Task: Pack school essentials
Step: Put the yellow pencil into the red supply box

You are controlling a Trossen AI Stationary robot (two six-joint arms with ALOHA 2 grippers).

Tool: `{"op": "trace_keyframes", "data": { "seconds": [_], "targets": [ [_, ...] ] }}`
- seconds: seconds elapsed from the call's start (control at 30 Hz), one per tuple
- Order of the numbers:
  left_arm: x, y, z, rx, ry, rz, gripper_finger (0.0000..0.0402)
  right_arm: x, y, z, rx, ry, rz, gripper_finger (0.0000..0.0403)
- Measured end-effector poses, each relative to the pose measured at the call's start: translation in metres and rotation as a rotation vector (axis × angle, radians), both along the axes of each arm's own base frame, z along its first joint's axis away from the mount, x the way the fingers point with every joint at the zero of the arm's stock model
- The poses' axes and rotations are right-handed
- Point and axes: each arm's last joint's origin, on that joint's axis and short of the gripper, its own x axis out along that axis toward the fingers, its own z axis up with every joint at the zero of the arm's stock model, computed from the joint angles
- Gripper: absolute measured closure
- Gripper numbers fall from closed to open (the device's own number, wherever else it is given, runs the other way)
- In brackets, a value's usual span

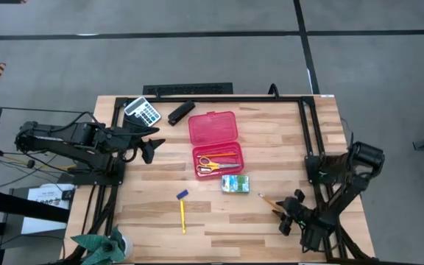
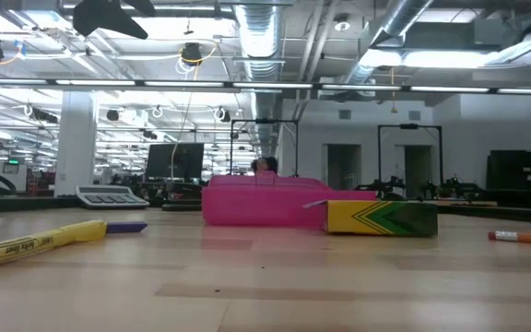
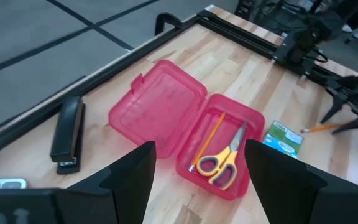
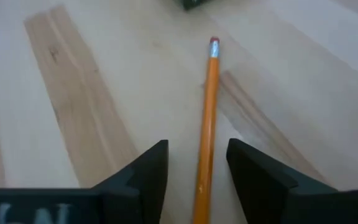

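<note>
An open pink case [image 1: 216,143] lies mid-table with yellow-handled scissors [image 3: 221,160] and an orange pencil [image 3: 209,138] in its tray. Beside it on the wood lie a green-and-white packet [image 1: 235,183], a small blue piece [image 1: 182,194] and a yellow pen [image 1: 182,215]. A second orange pencil [image 4: 207,118] lies flat on the table near the right edge. My right gripper [image 4: 197,168] is low over it and open, one finger on each side of the pencil, with gaps showing. My left gripper [image 1: 152,147] hangs open above the table, left of the case.
A grey calculator [image 1: 143,110] and a black stapler [image 1: 181,112] sit at the far left. A black frame rail [image 1: 308,132] runs along the far and right sides. A green crumpled thing [image 1: 98,246] sits at the near left corner. Bare wood [image 1: 227,228] lies near the front.
</note>
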Motion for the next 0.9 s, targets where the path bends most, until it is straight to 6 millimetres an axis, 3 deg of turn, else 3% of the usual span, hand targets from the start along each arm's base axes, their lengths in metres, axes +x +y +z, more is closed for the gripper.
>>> {"op": "trace_keyframes", "data": {
  "seconds": [0.17,0.43,0.6,0.9],
  "targets": [
    [0.0,0.001,0.0,0.016,-0.007,0.036,0.016,-0.004,0.002,-0.016,-0.033,-0.063,-0.032,0.0238],
    [0.0,0.001,0.0,0.014,-0.007,0.036,0.016,0.003,0.0,-0.017,-0.045,-0.083,-0.061,0.0382],
    [0.0,0.001,0.0,0.014,-0.007,0.036,0.016,0.008,0.003,-0.011,-0.021,-0.066,-0.101,0.0382],
    [0.0,0.001,0.0,0.018,-0.005,0.033,0.016,0.016,-0.007,0.037,0.016,0.02,-0.18,0.0392]
  ]
}}
